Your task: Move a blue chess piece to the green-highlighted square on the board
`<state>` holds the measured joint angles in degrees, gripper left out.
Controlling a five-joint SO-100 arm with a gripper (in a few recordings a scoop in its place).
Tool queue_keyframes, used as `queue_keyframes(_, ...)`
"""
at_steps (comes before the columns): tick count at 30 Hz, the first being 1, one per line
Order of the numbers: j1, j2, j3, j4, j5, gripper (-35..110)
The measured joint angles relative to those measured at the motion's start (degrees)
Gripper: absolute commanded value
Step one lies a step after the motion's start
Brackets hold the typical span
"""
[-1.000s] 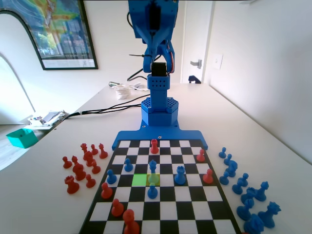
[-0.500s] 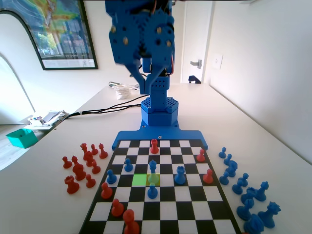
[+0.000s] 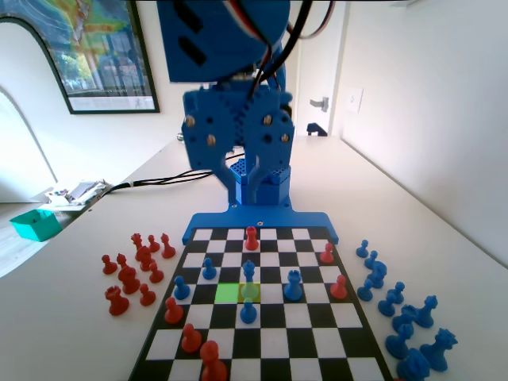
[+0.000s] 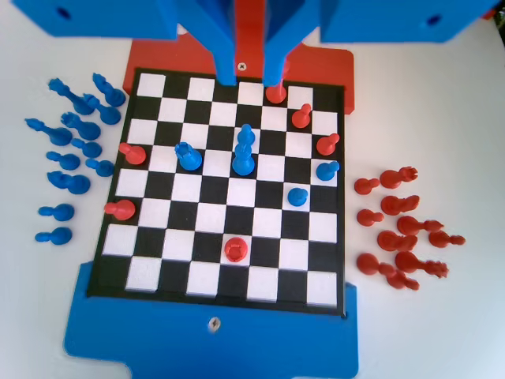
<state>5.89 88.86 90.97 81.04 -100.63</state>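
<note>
Above the far end of the board [image 3: 262, 317], the gripper [image 3: 248, 176] hangs in the air with its jaws spread a little and nothing between them; its upper arm is cut off by the top edge of the fixed view. The blue chess piece [image 3: 249, 272] stands on the paler yellow-green square [image 3: 250, 291], just right of the green-highlighted square [image 3: 228, 292] in the fixed view. In the wrist view it [image 4: 245, 139] partly overlaps a blue pawn [image 4: 242, 162], so their outlines merge. The white desk [image 3: 71, 270] carries captured red pieces [image 3: 135, 266] and blue pieces [image 3: 401, 317] beside the board. A framed poster [image 3: 79, 48] hangs on the white wall.
</note>
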Motion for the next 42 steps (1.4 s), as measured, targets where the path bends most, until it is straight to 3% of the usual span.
queue_keyframes(42, 0.6, -10.6, 13.5, -22.9, -6.4, 15)
